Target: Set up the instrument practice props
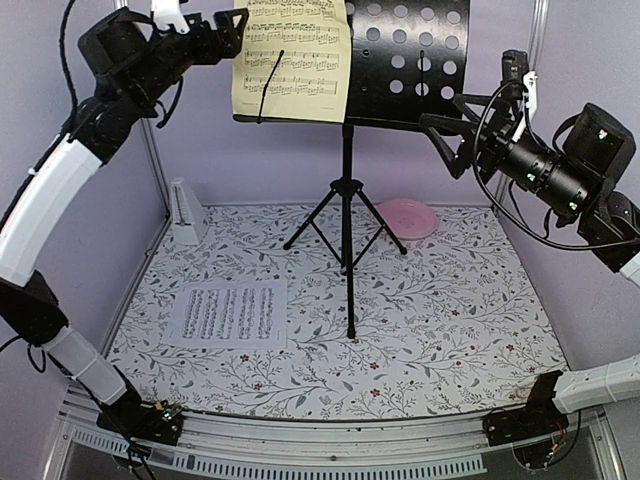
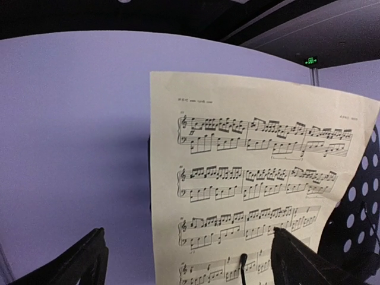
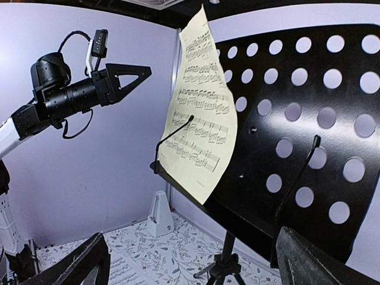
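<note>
I am holding my left gripper (image 1: 232,28) wide open and empty, just beside the left edge of the yellowish page (image 1: 290,55) without touching it. That page is leaning upright on the left half of the music stand (image 1: 410,60), with its upper part bowing away from the perforated desk. The stand's tripod is standing mid-tabletop (image 1: 450,320), toward the far edge. My right gripper (image 1: 440,112) is hanging fully open near the desk's right edge, gripping nothing. The white page (image 1: 228,312) is lying flat toward the near left corner. The metronome (image 1: 187,212) is sitting in the far left corner. A pink plate (image 1: 408,217) is resting by the far edge, right of the tripod.
</note>
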Motion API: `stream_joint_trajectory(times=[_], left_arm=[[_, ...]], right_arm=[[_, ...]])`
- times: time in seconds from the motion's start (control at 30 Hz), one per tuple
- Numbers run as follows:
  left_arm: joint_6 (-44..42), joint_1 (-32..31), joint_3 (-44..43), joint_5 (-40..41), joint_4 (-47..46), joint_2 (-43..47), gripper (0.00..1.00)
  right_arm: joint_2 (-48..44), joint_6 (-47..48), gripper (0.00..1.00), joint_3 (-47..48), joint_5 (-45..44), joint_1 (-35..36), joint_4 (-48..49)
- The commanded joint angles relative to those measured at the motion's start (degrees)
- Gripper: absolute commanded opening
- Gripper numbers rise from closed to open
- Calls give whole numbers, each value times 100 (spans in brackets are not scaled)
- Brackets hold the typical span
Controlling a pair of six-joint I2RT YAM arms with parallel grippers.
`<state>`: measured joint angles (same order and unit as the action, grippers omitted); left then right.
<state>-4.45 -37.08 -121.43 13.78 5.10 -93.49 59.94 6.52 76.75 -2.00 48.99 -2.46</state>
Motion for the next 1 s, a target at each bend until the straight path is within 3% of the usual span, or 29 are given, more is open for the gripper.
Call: stream_joint_trajectory(times=[0.0,0.2,0.37,0.5,0.67,0.97], left_arm=[[787,106,1504,433,253,1276,96],[1766,115,4138,1051,621,3049,95],[2669,122,6038,730,1246,3670,97],[3083,159,7098,302,1359,3276,99],[3454,360,8118,-158,710,2615,99],[3590,474,8635,-1054,-143,1368,99]], right_arm=[[-101,-419,98,-327,749,-23,-326],[8,-818,95,-940,1463,-26,-245],[237,-1345,93,-1707,1781,-22,333],[643,-1813,92,-2170,2015,-23,826],[1187,-2043,90,-2357,2248,-20,1117],[1519,-2237,89,-2666,2435,-19,1402]])
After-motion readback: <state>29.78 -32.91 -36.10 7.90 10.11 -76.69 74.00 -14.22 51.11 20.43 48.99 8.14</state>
